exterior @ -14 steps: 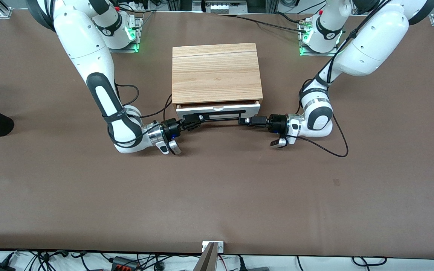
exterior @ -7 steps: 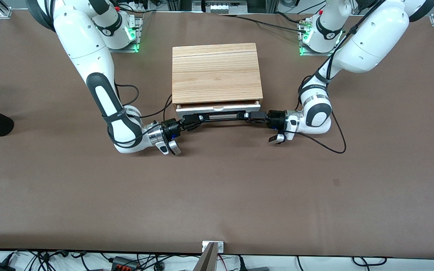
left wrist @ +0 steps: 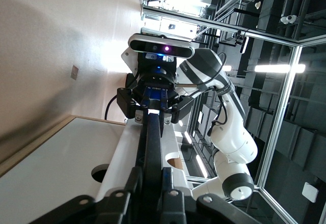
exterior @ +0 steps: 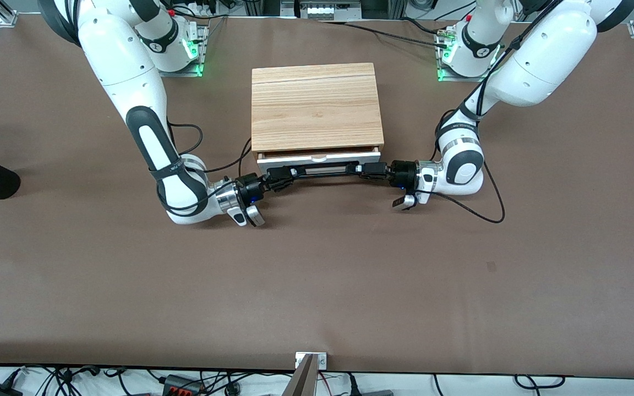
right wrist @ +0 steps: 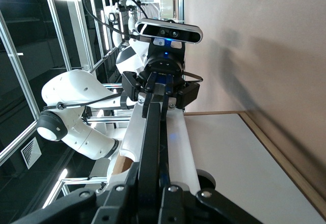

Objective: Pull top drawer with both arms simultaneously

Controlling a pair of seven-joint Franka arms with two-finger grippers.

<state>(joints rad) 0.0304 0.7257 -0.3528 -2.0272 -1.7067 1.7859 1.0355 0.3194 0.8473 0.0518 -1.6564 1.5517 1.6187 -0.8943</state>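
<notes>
Grasp step complete: left gripper (exterior: pixel 360 168) and right gripper (exterior: pixel 289 173) each clamp one end of the handle (exterior: pixel 325 169). Top drawer (exterior: pixel 317 158), at the cabinet (exterior: pixel 315 105) front's 6 o'clock edge, stands barely open. Next: pull evenly toward 6 o'clock.

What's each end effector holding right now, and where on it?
Both grip the top drawer by its black bar handle: right end effector at one end, left end effector at the other.

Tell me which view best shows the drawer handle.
The left wrist view: the handle runs lengthwise from the left tool to the right tool. The right wrist view shows the same, reversed. The front view shows a thin bar.
</notes>
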